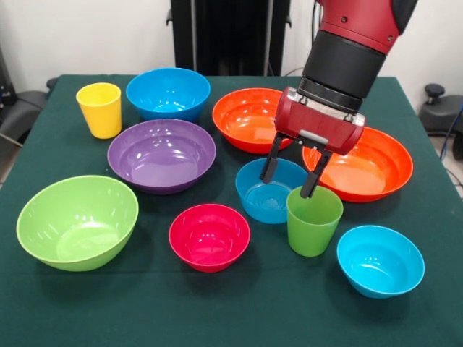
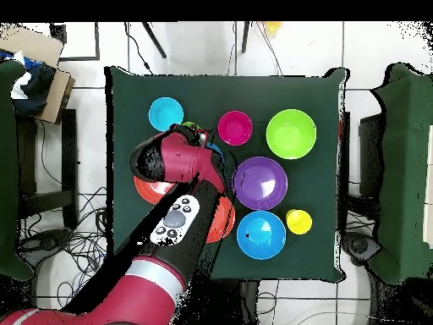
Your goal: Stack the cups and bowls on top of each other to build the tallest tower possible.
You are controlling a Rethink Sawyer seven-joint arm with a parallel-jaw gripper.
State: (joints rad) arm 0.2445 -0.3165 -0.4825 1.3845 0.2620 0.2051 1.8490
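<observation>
— Across the dark green table point(image 1: 239, 311), what sits nearest?
— Cyan bowl point(image 1: 380, 260), pink-red bowl point(image 1: 209, 236), glossy light green cup point(image 1: 313, 220).
— And the gripper point(image 1: 293, 173)?
— Fingers spread, empty, one over the cup's rim, one over a blue bowl point(image 1: 266, 194). White wall point(image 1: 87, 36) behind.

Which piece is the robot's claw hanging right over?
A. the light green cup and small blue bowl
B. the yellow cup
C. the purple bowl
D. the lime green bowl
A: the open claw hangs with its fingers above the small blue bowl and the light green cup.
</observation>
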